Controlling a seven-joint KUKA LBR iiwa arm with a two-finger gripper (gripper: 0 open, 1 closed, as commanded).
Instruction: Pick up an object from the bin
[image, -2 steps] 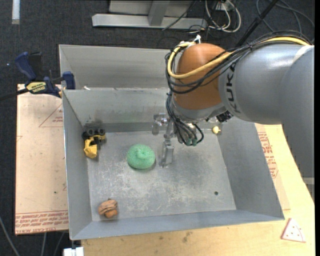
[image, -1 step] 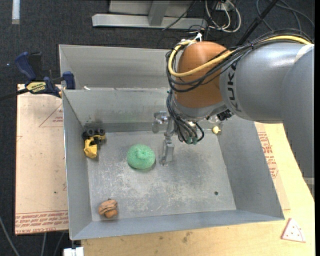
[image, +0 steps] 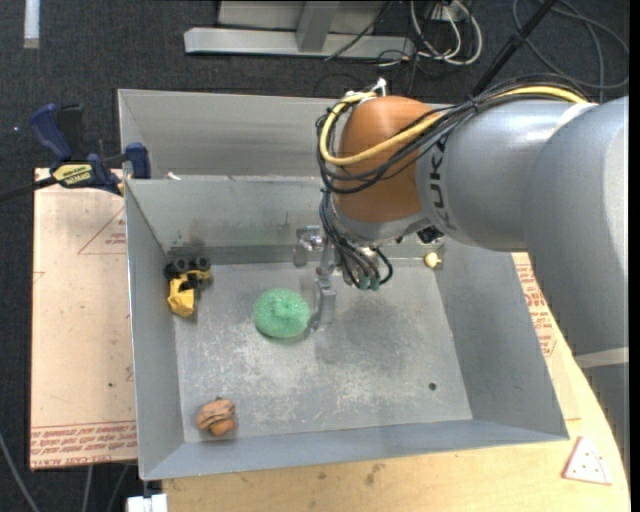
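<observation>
look at the grey bin (image: 150, 330). the big silver arm (image: 520, 170) comes in from the right side and bends down over the back half of the bin. it has a round orange cover (image: 375, 160) on its wrist, and yellow and black cables (image: 345, 125) loop around that cover.

the gripper (image: 321, 308) hangs down low under the orange cover, close to the bin floor. it sits just beside a green ball (image: 281, 314), right at the ball's right edge. the green ball is round and looks a bit fuzzy. it lies on the floor near the middle of the bin, a little to the left. you cannot tell if the gripper touches the ball or not. you also cannot tell if the gripper is open or closed, because it is thin and partly hidden from here. nothing can be seen held in it.

three more things lie in the bin, all well apart from the gripper. a yellow and black thing (image: 185, 283) lies by the left wall, near the back. a small brown lump (image: 216, 418) lies in the front left corner, close to the front wall. a small yellow thing lies near the back right corner.
</observation>
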